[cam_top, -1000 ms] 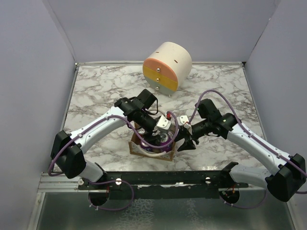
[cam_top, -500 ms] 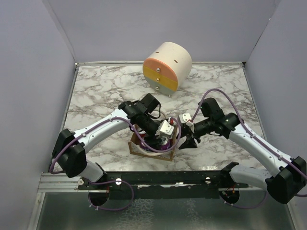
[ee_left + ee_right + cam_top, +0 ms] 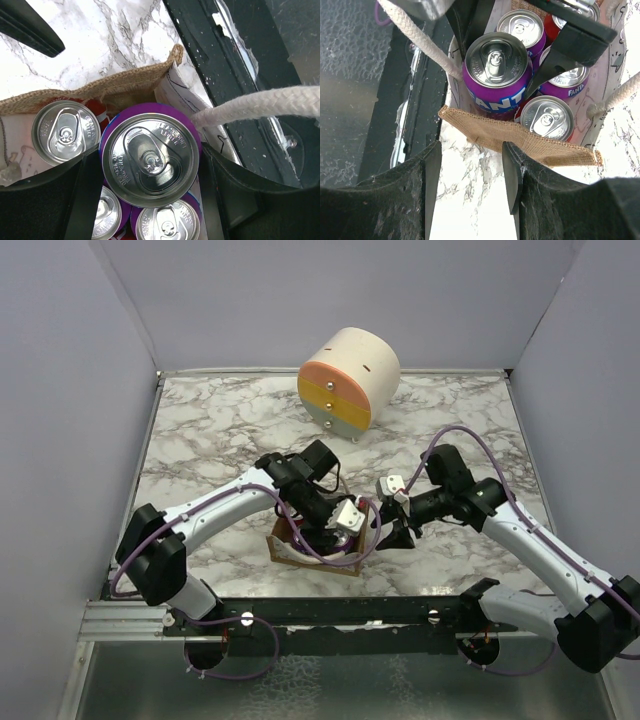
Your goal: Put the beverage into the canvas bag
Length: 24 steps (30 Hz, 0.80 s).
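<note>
One purple soda can stands upright between the fingers of the left gripper. The jaws are spread to can width and pressed on its sides, so the gripper has hold of it. The can is partway down inside the canvas bag, its top above the neighbours' tops. At least three other cans sit packed beside and below those fingers, w/ little room left. Prob. a full can: heavy-ish, stiff, smooth and slick, so a mid-body grip suits it, and the thin wall dents if squeezed hard. The bag is soft and its edge flops. The right gripper hovers just outside that edge, jaws apart, nothing clamped. A rope handle runs past the left fingers.
</note>
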{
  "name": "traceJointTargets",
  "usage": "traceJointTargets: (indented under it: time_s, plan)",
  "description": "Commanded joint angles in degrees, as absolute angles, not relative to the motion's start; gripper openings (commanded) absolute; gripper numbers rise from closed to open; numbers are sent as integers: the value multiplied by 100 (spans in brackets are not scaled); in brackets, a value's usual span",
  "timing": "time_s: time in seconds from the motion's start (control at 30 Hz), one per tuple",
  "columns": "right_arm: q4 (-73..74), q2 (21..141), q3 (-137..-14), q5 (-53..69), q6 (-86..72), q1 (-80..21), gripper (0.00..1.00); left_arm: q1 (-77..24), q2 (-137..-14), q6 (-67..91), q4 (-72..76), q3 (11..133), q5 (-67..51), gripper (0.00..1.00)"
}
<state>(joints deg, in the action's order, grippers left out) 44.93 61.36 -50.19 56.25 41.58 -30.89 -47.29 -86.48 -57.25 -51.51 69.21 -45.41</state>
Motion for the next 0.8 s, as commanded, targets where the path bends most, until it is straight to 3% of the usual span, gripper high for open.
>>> traceJointTargets:
  time_s: [0.0, 0.47, 0.77]
  plan:
    - [4323, 6038, -4956, 5805, 4074, -3050, 52, -4786, -8784, -6292, -5401, 7228, -4579, 3]
    - [4218, 5819, -4852, 5766, 3963, -2849, 54, -4833, -9071, -6819, -5609, 7343, -4502, 4]
    - [4140, 5633, -4784, 5752, 3859, -2621, 56, -4829, -9320, -7062, -5732, 7436, -4348, 13]
